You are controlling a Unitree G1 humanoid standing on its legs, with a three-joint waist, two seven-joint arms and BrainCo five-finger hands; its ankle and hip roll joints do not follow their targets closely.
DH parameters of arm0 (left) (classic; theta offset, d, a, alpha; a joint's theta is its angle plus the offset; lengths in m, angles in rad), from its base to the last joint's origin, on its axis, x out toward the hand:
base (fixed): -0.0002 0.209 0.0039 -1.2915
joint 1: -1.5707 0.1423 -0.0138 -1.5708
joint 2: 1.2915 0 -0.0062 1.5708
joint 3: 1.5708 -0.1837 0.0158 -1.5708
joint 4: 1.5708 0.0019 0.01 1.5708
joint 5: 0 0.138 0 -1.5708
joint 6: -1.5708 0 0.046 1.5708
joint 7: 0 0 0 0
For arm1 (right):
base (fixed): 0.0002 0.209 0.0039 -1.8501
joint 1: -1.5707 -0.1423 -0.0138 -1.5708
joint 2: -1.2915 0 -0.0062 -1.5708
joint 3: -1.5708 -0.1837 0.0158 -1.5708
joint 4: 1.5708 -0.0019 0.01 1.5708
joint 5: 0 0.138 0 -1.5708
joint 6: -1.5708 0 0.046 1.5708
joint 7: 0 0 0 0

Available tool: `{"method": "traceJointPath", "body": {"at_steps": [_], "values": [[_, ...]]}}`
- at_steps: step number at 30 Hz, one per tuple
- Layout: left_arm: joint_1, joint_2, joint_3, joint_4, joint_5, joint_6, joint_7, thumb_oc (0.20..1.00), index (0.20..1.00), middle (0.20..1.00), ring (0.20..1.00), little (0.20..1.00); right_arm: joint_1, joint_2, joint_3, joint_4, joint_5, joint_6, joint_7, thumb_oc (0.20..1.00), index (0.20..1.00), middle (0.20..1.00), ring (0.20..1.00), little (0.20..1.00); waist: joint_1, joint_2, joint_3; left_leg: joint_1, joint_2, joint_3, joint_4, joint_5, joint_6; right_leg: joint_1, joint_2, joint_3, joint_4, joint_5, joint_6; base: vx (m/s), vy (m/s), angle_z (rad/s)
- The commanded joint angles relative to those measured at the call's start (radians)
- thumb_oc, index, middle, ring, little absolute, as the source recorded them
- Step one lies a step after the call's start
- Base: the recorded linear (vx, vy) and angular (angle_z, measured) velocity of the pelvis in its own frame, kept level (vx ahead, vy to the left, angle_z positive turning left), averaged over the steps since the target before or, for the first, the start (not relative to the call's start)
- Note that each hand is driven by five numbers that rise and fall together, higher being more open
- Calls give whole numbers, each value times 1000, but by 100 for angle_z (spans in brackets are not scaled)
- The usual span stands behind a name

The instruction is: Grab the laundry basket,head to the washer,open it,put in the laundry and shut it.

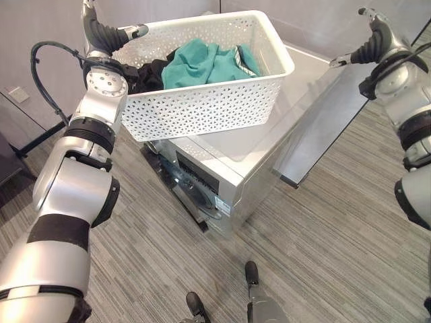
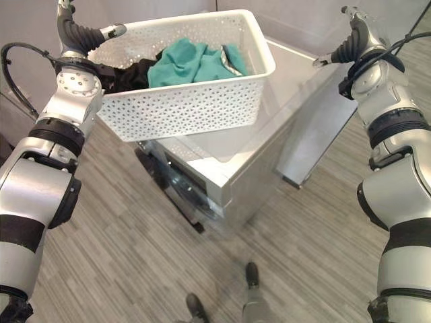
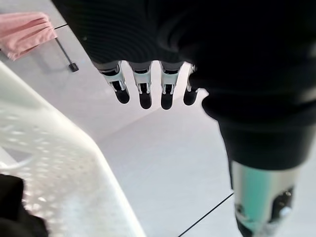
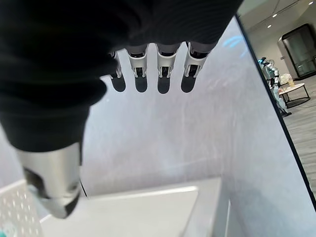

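Left eye view, basket: My white laundry basket [image 1: 202, 108] has little holes all over its walls. It sits on top of the silver washer [image 1: 229, 182].
Left eye view, clothes: Teal clothes [image 1: 202, 60] are piled in the basket, with black clothes [image 1: 149, 74] next to them on my left side.
Left eye view, washer: Its round door [image 1: 192, 195] on the front looks closed. It stands on a grey striped floor [image 1: 323, 249].
Left eye view, my left hand: My left hand [image 1: 108, 32] is up by the basket's left end, just beside the rim. I cannot tell here if it touches.
Left eye view, my right hand: My right hand [image 1: 374, 42] is up in the air, well apart from the basket.
Right eye view: I see the same things, and more of my right arm below my right hand.
Left wrist view, my left hand: My fingers [image 3: 144, 91] hang straight and loose, holding nothing. The basket's white wall is close by, with a bit of the black clothes inside. A pink folded umbrella [image 3: 24, 39] leans far off by the wall.
Right wrist view, my right hand: My fingers [image 4: 163, 74] are straight and loose, with my thumb [image 4: 52, 182] apart, holding nothing. Below is the washer's flat top and one corner of the basket.
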Motion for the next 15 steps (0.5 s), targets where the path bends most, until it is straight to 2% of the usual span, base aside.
{"method": "traceJointPath", "body": {"at_steps": [1,2,3,4,7,10,11,15], "values": [[-99,90,-95,29,128,-52,4,1000,1000,1000,1000,1000,-61,-75,42,62,14,-53,-38,1000,1000,1000,1000,1000,2,-5,-22,14,74,-39,2,50,-113,101,-99,-46,-3,2,115,15,-22,3],[-100,107,-140,30,210,-41,4,1000,1000,1000,1000,1000,-51,-75,38,59,10,-59,-38,1000,1000,1000,1000,1000,3,-6,-23,17,75,-40,2,50,-113,105,-99,-47,-3,2,115,0,0,0],[-100,106,-142,30,211,-40,5,1000,1000,1000,1000,1000,-49,-75,36,58,10,-59,-39,1000,1000,1000,1000,1000,3,-7,-23,18,75,-40,2,50,-113,105,-99,-47,-3,1,116,0,0,0],[-120,132,-247,70,349,2,-1,1000,1000,1000,1000,1000,-48,-81,42,64,15,-65,-32,1000,1000,1000,1000,1000,8,-6,-32,21,75,-40,2,53,-114,111,-99,-52,-3,2,117,0,0,0],[-133,145,-307,60,433,-4,6,1000,1000,1000,1000,1000,-43,-90,46,68,14,-72,-29,1000,1000,1000,1000,1000,13,-6,-40,24,73,-43,2,54,-114,116,-99,-58,-3,1,118,0,-3,3],[-121,150,-252,62,375,-4,17,1000,1000,1000,1000,1000,-29,-100,30,67,17,-77,-31,1000,1000,1000,1000,1000,16,-6,-49,29,73,-43,2,54,-113,120,-98,-59,-3,0,121,20,-16,7],[-123,164,-273,60,438,-3,40,1000,1000,1000,1000,1000,-26,-112,31,62,16,-80,-36,1000,1000,1000,1000,1000,17,-7,-54,34,75,-41,2,54,-115,123,-96,-58,-3,0,122,15,-13,6],[-92,227,-252,50,440,2,42,1000,1000,1000,1000,1000,6,-168,0,16,43,-97,-43,1000,1000,1000,1000,1000,19,-9,-61,48,76,-41,2,51,-113,138,-95,-62,-3,-3,123,13,-6,1]]}}
